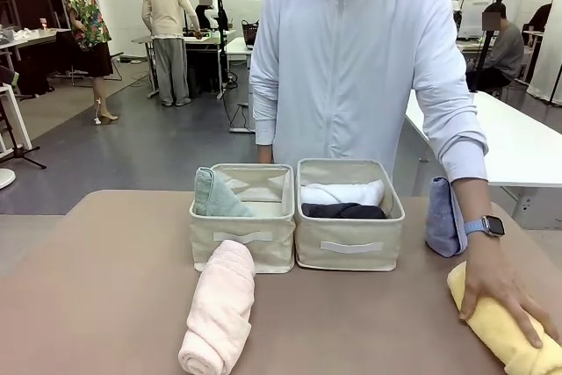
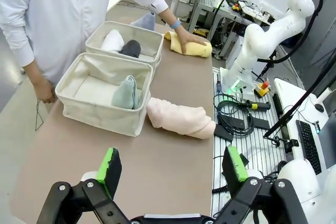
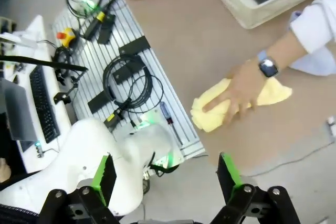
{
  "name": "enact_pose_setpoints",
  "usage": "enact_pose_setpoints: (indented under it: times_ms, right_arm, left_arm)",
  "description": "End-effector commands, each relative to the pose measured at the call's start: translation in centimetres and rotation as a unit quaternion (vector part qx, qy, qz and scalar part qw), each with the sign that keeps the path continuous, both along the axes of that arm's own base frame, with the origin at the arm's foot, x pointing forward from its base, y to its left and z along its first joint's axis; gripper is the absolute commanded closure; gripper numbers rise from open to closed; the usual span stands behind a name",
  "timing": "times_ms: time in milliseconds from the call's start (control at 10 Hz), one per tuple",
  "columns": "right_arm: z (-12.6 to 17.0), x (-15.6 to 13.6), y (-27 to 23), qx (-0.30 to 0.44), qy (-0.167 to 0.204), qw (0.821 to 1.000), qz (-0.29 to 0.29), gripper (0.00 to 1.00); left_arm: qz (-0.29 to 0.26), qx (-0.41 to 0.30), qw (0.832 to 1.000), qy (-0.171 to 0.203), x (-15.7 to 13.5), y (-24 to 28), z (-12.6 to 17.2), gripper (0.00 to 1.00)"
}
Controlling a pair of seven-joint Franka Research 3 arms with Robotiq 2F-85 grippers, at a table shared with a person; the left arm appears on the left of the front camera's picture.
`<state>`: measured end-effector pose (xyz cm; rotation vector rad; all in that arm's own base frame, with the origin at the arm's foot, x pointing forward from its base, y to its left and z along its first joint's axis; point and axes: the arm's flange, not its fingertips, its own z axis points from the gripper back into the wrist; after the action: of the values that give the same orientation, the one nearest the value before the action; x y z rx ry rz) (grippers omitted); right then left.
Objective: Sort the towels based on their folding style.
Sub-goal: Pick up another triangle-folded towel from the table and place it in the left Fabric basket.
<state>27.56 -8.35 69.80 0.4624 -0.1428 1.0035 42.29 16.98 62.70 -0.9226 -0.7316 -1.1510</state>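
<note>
Towels first, in the front view. The pink roll (image 1: 218, 307) lies on the table (image 1: 105, 305) with its far end against the front of the left bin (image 1: 243, 248). A teal cone (image 1: 213, 195) stands in that bin. The right bin (image 1: 349, 248) holds a white roll (image 1: 342, 192) and a grey roll (image 1: 342, 211). A blue cone (image 1: 443, 217) stands just beside the right bin on its outer side. The yellow roll (image 1: 514, 344) lies at my right edge with the person's hand (image 1: 496, 292) pressed flat on it.

In the left wrist view, my left gripper (image 2: 172, 165) hangs released above bare table, jaws wide with nothing between them. The pink roll lies ahead, well apart from it.

In the right wrist view, my right gripper (image 3: 166, 172) is likewise spread and empty, high above the table edge. The yellow roll is far below under that hand.

I judge all of these light, soft terry that squashes under the pads and gives no firm edge. An end pinch would likely peel a layer loose. I'd take the pink roll across its middle, square to its length, closing deep enough to trap every wrap. The blue cone I'd take low across its thick fold. The yellow one waits until the hand lifts.
</note>
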Motion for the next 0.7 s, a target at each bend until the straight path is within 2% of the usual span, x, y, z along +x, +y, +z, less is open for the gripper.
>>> enact_pose_setpoints:
  times_ms: [0,100,600]
  right_arm:
    - [-1.7,0.7,0.9,0.028,0.007,1.000,0.012,0.00]
    - [0.0,0.0,0.0,0.000,0.000,1.000,0.000,0.00]
    - [0.0,0.0,0.0,0.000,0.000,1.000,0.000,0.00]
  left_arm:
    - [0.003,-0.001,1.000,0.000,-0.2,-0.1,0.2,0.00]
    - [0.003,-0.001,1.000,0.000,-0.2,-0.1,0.2,0.00]
    - [0.003,-0.001,1.000,0.000,-0.2,-0.1,0.2,0.00]
